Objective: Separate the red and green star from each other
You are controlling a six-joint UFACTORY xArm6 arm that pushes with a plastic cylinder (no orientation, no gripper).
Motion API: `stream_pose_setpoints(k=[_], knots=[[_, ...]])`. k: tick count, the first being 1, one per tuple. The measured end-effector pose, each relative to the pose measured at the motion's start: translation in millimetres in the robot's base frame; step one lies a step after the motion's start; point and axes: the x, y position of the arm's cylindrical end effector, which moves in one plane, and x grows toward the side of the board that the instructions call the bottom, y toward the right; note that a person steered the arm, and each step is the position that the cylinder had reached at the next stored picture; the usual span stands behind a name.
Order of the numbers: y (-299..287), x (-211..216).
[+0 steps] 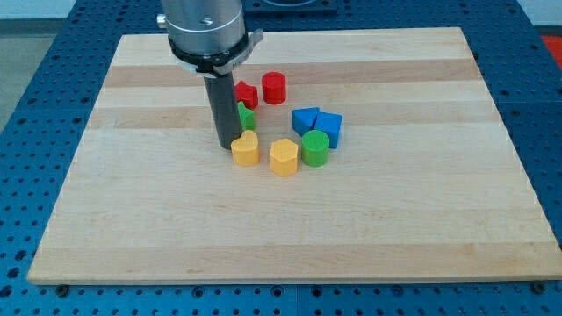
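The red star (247,94) lies near the board's upper middle, partly hidden behind my rod. The green star (247,117) sits just below it, touching or nearly touching it, also partly hidden. My tip (224,145) rests on the board just left of the green star and at the upper left of a yellow block (245,149).
A red cylinder (275,88) stands right of the red star. Two blue blocks (305,120) (329,126), a green cylinder (315,147) and a second yellow block (284,157) cluster to the right. The wooden board (132,202) lies on a blue perforated table.
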Motion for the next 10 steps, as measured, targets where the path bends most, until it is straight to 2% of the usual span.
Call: stream_pose_setpoints(k=[2,3,4,5,7,8,10], knots=[[3.9,0.0],[-31.0,9.9],[-91.9,10.8],[-147.0,-17.0],[-151.6,-97.2],[-134.6,-102.5],[-97.6,-75.0]])
